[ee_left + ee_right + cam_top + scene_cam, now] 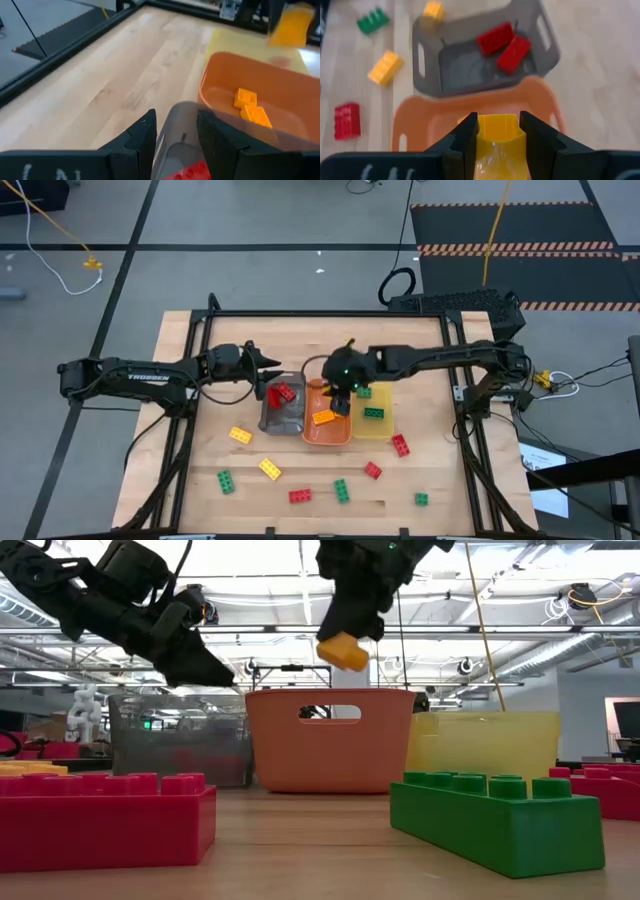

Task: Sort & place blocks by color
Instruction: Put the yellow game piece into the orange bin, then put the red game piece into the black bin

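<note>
My right gripper (497, 145) is clamped on a yellow block (343, 651), hanging over the orange tray (328, 435) in the middle of the table (180, 470). The block sits between my fingers with its body poking out ahead of the tips, clear above the tray's rim in the low view.

To do this drop well, I judge I should keep the block centred over the orange tray's floor, away from the wall it shares with the grey tray (283, 423) on one side and the yellow tray (378, 426) on the other, and lower a little before I part the fingers so it does not bounce out. One yellow block (250, 106) already lies inside; landing beside it, not on it, would keep the block from tipping over the rim.

My right arm reaches in from the table's right edge, stretched long, wrist bent down over the tray. My left gripper (175, 132) waits above the grey tray, fingers a little apart with nothing between them; red blocks (503, 44) lie in that tray below. Loose blocks in red, green and yellow are scattered toward the table's near edge, some close to the trays.
</note>
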Action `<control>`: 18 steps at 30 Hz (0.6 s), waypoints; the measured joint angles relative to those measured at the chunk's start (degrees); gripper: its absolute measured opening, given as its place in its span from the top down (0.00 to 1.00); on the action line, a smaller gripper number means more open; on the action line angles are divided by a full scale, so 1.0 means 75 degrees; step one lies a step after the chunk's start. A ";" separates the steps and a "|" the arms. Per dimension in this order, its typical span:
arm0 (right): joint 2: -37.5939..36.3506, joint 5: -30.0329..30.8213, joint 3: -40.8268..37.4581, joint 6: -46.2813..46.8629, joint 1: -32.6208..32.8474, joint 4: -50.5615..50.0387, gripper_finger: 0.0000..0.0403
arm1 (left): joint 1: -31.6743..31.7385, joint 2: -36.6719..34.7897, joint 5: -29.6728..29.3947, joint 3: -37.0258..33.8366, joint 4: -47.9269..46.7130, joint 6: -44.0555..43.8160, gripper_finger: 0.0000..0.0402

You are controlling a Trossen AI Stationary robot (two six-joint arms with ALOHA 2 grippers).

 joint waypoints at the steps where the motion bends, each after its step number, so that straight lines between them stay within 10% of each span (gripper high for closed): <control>1: 0.0087 0.0007 0.0000 -0.0007 0.0050 -0.0002 0.73 | -0.0001 0.0000 0.0000 0.0002 0.0065 -0.0007 0.64; 5: 0.0310 0.0032 0.0000 0.0032 0.0108 0.0058 0.72 | 0.0002 0.0000 0.0000 0.0003 0.0286 -0.0055 0.64; 18: 0.0324 0.0781 -0.0593 -0.0038 0.0152 0.0519 0.23 | -0.0161 0.0000 0.0451 0.0003 0.1330 -0.0463 0.64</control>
